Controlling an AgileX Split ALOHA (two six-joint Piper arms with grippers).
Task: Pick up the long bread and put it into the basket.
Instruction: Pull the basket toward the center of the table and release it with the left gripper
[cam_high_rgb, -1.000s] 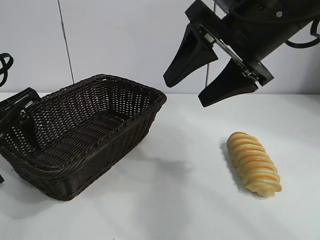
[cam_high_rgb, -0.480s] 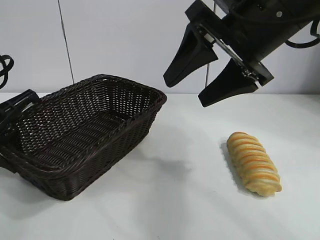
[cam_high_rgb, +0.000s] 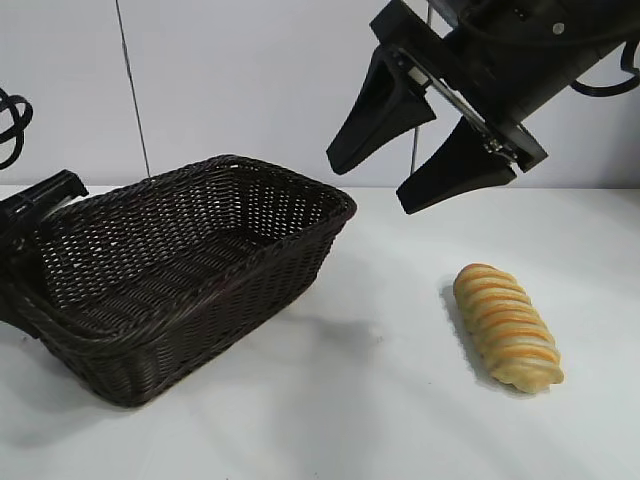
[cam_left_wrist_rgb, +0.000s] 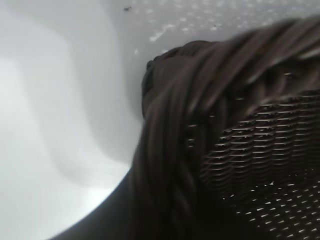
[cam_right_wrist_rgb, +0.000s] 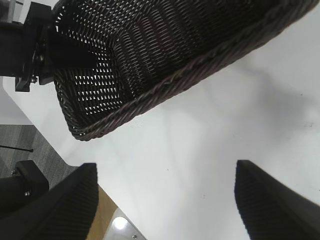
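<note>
The long bread (cam_high_rgb: 507, 325) lies on the white table at the right, apart from both grippers. The basket (cam_high_rgb: 250, 290) stands at the left and is empty. My left gripper (cam_high_rgb: 35, 215) is at the basket's left end, shut on its braided rim (cam_left_wrist_rgb: 200, 100); its fingers are hidden by the wicker. My right gripper (cam_high_rgb: 370, 187) hangs high above the table between basket and bread, wide open and empty. In the right wrist view the gripper (cam_right_wrist_rgb: 165, 170) is over bare table, with the basket (cam_right_wrist_rgb: 175, 80) and my left gripper (cam_right_wrist_rgb: 35, 45) beyond. The bread is out of both wrist views.
The white table (cam_high_rgb: 380, 400) runs between basket and bread. A pale wall stands behind. In the right wrist view the table's edge (cam_right_wrist_rgb: 107, 210) and grey floor (cam_right_wrist_rgb: 30, 140) show past the basket's end.
The basket has slid right, toward the bread, and its near-right corner now sits further across the table. My left gripper moved with it. My right gripper and the bread have not moved.
</note>
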